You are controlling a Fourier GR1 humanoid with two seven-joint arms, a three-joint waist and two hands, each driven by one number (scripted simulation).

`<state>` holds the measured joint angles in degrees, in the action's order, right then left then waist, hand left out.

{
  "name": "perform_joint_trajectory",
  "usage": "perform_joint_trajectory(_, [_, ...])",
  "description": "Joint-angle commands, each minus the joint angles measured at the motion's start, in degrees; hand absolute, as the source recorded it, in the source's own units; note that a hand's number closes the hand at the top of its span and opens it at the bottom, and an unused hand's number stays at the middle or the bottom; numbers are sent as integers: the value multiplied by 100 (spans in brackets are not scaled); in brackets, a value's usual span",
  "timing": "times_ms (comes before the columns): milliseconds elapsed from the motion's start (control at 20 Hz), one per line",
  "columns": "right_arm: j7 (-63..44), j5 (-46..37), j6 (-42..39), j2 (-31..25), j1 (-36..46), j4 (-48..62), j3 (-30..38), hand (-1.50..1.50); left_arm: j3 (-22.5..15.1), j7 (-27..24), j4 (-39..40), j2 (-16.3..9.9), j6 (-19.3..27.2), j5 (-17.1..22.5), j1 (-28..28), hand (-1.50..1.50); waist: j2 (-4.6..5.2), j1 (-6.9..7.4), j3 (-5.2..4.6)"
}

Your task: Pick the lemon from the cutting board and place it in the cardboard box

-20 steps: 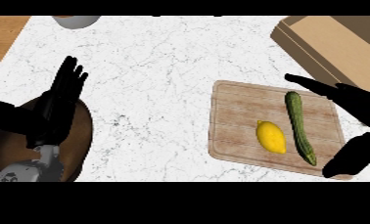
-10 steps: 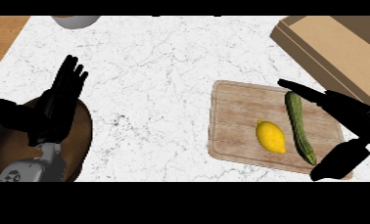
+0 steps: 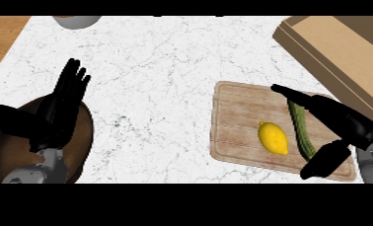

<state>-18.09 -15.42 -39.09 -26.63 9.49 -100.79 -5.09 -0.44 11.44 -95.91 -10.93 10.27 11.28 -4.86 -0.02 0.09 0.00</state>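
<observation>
Head view: smooth oval yellow lemon (image 3: 273, 137)

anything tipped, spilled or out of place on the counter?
Nothing stands out. The lemon lies on the cutting board beside the cucumber, both intact. The cardboard box sits at the counter's far right. The right hand is open over the board's right side; the left hand rests open at the left.

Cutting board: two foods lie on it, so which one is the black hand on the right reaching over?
The long green cucumber. The right hand stretches across it on the cutting board, fingers straight, while the yellow lemon lies uncovered just left of it.
</observation>
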Motion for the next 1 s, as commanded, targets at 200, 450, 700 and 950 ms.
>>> perform_joint_trajectory(200, [445, -851, 113, 410, -109, 219, 24, -150, 288, 49, 172, 16, -311, -60, -211, 0, 1, -8, 0])
perform_joint_trajectory(450, [642, -1022, -59, 456, -190, 399, 71, -150, 237, -363, 144, 252, -384, -182, 264, 0, 1, -1, 0])
perform_joint_trajectory(700, [584, -1335, -55, 791, -205, 396, -105, -150, 436, -65, 182, 185, -443, -155, -71, 0, 1, -5, 0])
perform_joint_trajectory(950, [711, -1540, -66, 939, 111, 800, 43, -150, 272, 110, -322, 389, -352, -321, 225, 0, 0, 4, 0])
